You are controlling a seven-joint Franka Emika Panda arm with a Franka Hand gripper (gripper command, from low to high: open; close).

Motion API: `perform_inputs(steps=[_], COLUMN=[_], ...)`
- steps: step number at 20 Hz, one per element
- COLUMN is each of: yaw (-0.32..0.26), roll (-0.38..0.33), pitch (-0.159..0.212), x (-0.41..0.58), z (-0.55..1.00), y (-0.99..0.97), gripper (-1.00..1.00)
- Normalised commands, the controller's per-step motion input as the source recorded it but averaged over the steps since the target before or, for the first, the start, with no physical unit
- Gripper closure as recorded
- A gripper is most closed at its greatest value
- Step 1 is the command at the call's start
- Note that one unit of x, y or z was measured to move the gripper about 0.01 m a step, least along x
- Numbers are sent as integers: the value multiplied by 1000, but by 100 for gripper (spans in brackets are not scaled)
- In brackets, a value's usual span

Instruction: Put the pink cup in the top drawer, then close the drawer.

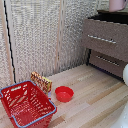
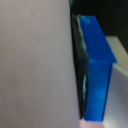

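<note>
The pink recepticle [image 1: 117,4] shows at the top edge of the exterior view, cut off by the frame, just above the storage unit [image 1: 107,45]. The highest section [image 1: 102,36] stands pulled out, its dark inside showing under the mug. In the wrist view the mug's pale wall [image 2: 35,60] fills most of the picture. One blue-tipped finger [image 2: 97,65] of the pinch receptors [image 2: 70,65] presses flat against that wall; the other finger is hidden. The gripper is shut on the mug. A white part of the arm [image 1: 125,75] shows at the exterior view's right edge.
The lower drawer [image 1: 107,61] is closed. A red plastic basket [image 1: 26,104] sits on the wooden floor at the exterior view's left, with a yellow-orange packet [image 1: 41,81] behind it and a shallow red bowl [image 1: 64,93] beside it. A pale woven screen stands behind.
</note>
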Motion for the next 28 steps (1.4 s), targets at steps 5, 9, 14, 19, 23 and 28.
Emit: perform_inputs(steps=[5, 9, 14, 19, 23, 28], yaw=[1, -38, -8, 13, 122, 155], roll=[-68, 19, 61, -65, -205, -189], pitch=[-10, 13, 74, 61, 42, 33], x=[-173, 68, 37, 0, 9, 25], z=[-189, 186, 238, 94, 76, 27], y=[0, 6, 181, 422, 334, 285], gripper=[-100, -100, -100, -100, -100, -100])
